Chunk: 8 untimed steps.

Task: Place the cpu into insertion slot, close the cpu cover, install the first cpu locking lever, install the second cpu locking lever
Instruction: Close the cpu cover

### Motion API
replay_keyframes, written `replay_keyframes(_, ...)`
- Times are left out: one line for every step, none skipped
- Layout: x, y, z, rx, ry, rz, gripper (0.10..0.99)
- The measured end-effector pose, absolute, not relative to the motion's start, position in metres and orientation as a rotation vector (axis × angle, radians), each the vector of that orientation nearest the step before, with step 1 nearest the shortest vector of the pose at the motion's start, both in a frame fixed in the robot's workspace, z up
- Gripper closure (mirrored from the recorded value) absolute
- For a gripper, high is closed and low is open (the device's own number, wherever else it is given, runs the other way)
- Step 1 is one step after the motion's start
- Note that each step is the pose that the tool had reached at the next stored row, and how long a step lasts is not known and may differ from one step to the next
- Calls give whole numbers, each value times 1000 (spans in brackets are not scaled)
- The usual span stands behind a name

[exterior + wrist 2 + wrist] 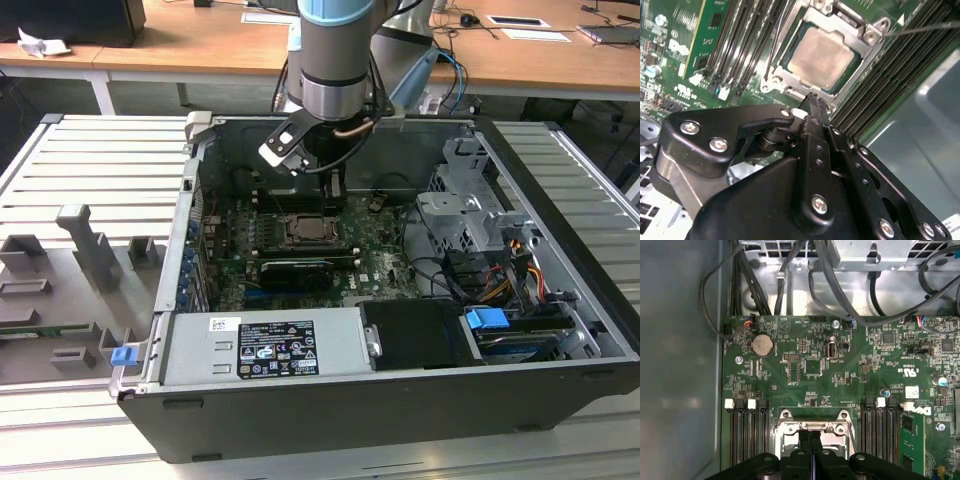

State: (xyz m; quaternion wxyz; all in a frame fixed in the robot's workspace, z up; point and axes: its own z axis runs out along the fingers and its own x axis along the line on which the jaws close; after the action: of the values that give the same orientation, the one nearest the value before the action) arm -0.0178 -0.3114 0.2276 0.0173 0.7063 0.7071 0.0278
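The gripper [813, 100] is clenched, its two black fingers pressed flat against each other with nothing between them; in the second wrist view the joined tip hangs just over the near edge of the cpu cover [812, 426], and I cannot tell whether it touches the metal; the cover lies down flat over the insertion slot [308, 243], its silver frame ringing the cpu [822, 57], whose pale face shows through the cut-out, seated square in the socket; a thin wire lever [925, 27] runs from one corner tab of the cover out across the neighbouring memory slots [890, 75], clear of the frame; more black memory slots [747, 435] flank the socket on both sides in the first wrist view, close against its edges, so the open room lies mostly above; beyond the socket's far edge the green motherboard [810, 370] is low and flat, with a round coin cell [761, 345] and small chips; an upright green expansion card [705, 35] stands past one bank of slots; black cables [840, 290] loop over the board's far edge; the grey case wall [680, 365] rises just past the other bank; in the exterior view the arm comes down into the open case with the drive cage [470, 210] at the exterior view's right and the power supply [265, 345] along the near edge.
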Motion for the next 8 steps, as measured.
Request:
replay_keyframes(-22,-311,226,2193,2200,85,980)
replay_keyframes(-25,-311,225,2192,2201,85,980)
replay_keyframes(-27,-311,224,2192,2203,84,980)
replay_keyframes(-29,-311,223,2191,2205,84,980)
replay_keyframes(-30,-311,223,2188,2208,83,980)
replay_keyframes(-32,-311,222,2177,2219,83,980)
replay_keyframes(-35,-311,222,2169,2227,84,980)
replay_keyframes(-36,-311,222,2167,2230,84,980)
